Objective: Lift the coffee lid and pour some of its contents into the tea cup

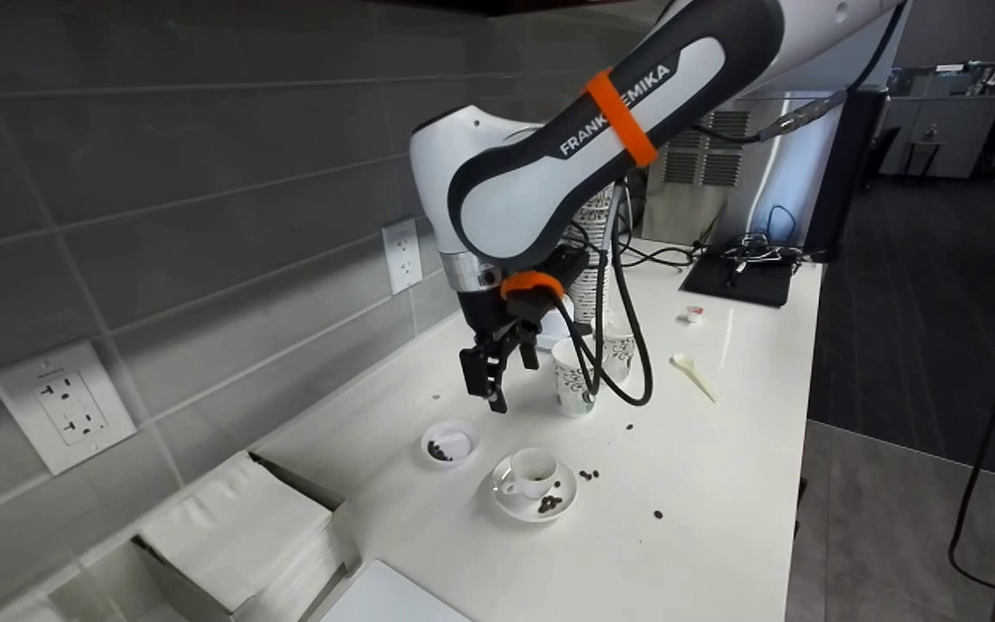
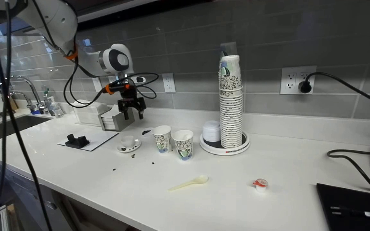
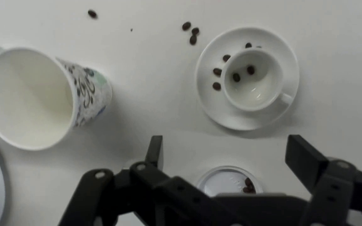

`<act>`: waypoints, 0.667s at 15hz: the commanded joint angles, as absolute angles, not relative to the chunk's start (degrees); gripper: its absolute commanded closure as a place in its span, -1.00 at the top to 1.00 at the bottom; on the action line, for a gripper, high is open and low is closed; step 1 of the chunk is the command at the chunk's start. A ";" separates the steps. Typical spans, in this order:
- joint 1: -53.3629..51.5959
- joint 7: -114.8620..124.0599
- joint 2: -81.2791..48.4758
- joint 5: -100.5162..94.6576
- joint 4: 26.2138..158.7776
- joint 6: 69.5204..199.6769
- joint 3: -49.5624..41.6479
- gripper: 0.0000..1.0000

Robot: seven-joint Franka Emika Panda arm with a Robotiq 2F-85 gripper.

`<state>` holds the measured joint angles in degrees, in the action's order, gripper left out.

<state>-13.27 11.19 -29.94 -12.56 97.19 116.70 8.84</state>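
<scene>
Gripper (image 3: 226, 152) hangs in the air above the counter (image 3: 156, 94), jaws spread wide. Clock calls are as seen in the wrist view unless noted.

Coffee lid (image 3: 218, 185): flat on the counter, hollow side up. From the wrist it shows between the two fingers (image 3: 303, 157), lower part hidden by the gripper body. Coffee beans (image 3: 248, 185) bunch at its 2-to-3 o'clock side; can't count them.

Tea cup (image 3: 262, 91): upright on its saucer (image 3: 214, 102), roughly 12 o'clock from the lid, near but apart. Handle at 4 o'clock. Two beans in the cup; more on the saucer, strung along the 9-to-12 o'clock arc. Three beans group on the counter at the saucer's 10 o'clock, a lone one farther out, same way.

Paper cup (image 3: 36, 97): upright, 9 o'clock from the saucer, well apart. Another pokes in at the frame edge, 11 o'clock from it.

In an exterior view, a tall stack of cups (image 2: 231, 109) stands on a round tray (image 2: 225, 151), 2 o'clock from the paper cups. Plastic spoon (image 2: 189, 183) lies at their 5 o'clock, creamer tub (image 2: 260, 186) at the spoon's 3 o'clock.

In an exterior view, napkins (image 1: 243, 523) sit in a holder (image 1: 347, 537), 8 o'clock from the lid.
</scene>
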 commanded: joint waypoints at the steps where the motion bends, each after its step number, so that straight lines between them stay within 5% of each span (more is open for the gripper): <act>1: -16.16 24.06 -19.07 -11.44 111.13 119.78 6.82 1.00; 8: -19.19 41.82 -0.67 -21.45 131.31 119.46 8.92 1.00; 10: -17.77 40.09 -5.65 -19.41 125.78 117.49 9.96 1.00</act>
<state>-19.02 40.06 -5.52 -19.36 126.00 117.65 8.69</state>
